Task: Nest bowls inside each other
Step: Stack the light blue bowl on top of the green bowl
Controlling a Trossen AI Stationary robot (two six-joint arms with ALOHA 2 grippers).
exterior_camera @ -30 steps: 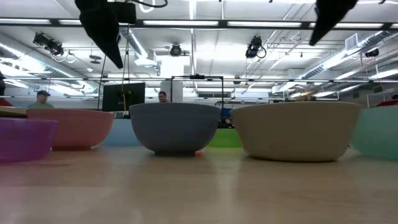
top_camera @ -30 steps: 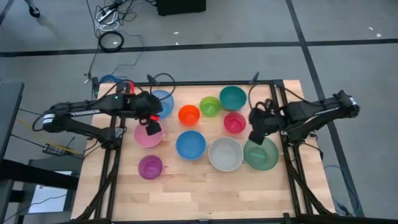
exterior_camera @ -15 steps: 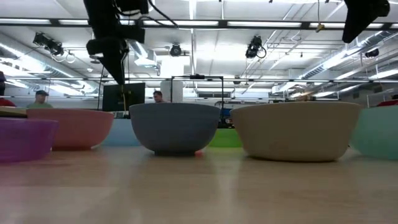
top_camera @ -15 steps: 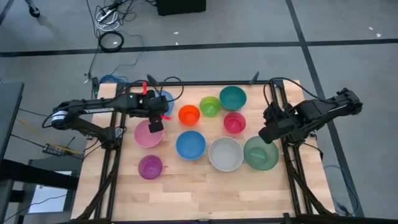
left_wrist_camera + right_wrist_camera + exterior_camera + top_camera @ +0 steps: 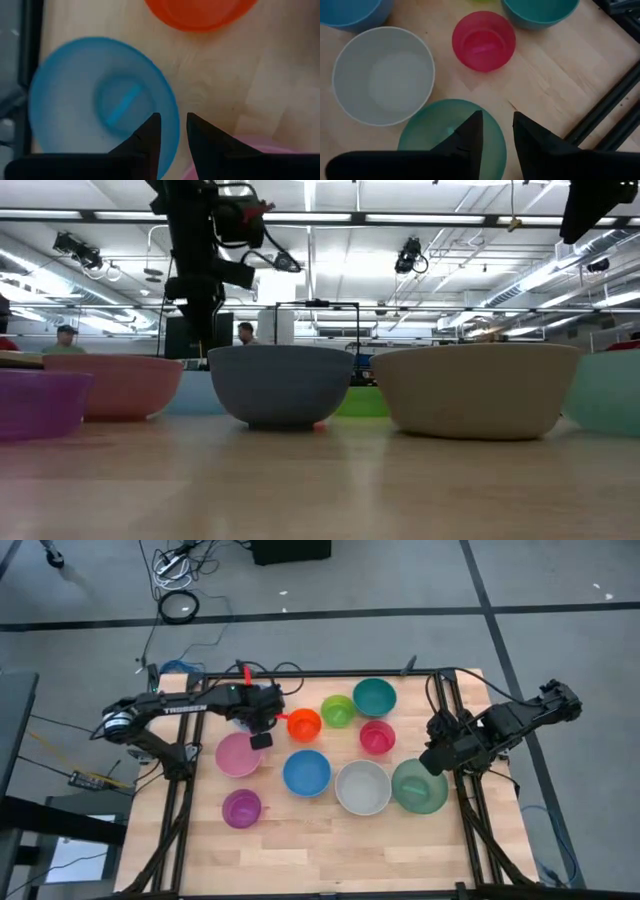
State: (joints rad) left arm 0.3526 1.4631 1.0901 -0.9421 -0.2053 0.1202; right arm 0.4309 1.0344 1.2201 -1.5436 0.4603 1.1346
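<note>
Wooden table (image 5: 330, 840), scattered bowls (image 5: 306, 772); grey floor (image 5: 560, 660) around.

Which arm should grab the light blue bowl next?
Left, probably. The left gripper hangs right over the light blue bowl, its fingers astride the rim by the pink bowl. The right gripper sits across the table over the green bowl.

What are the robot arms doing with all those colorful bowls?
They're meant to stack the bowls inside each other, but every bowl sits alone on the table. The left gripper hangs above the light blue bowl, holding nothing. The right gripper hangs over the green bowl, also holding nothing.
</note>
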